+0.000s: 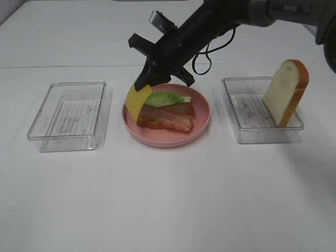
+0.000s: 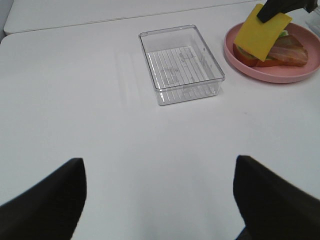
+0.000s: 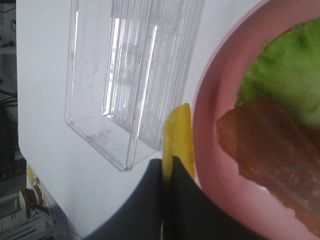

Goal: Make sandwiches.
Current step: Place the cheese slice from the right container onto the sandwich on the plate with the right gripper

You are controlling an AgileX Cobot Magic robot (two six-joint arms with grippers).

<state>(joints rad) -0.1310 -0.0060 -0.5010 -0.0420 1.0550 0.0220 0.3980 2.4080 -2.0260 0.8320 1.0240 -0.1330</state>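
Observation:
My right gripper [image 1: 143, 83] reaches in from the upper right and is shut on a yellow cheese slice [image 1: 136, 101]. The slice hangs on edge over the left rim of the pink plate [image 1: 163, 138]. On the plate lies the partial sandwich stack: green lettuce [image 1: 164, 97] with reddish bacon strips [image 1: 169, 115] on top, over a bread slice. In the right wrist view the cheese [image 3: 180, 132] is edge-on between the dark fingers [image 3: 150, 200], beside the bacon [image 3: 272, 147]. A second bread slice [image 1: 286, 90] stands upright in the right tray [image 1: 247, 131]. My left gripper [image 2: 160, 200] is open above bare table.
An empty clear tray [image 1: 68, 116] sits left of the plate, also seen as the tray [image 2: 181, 64] in the left wrist view. The right arm's body and cable span the area above the plate. White tabletop surrounds everything.

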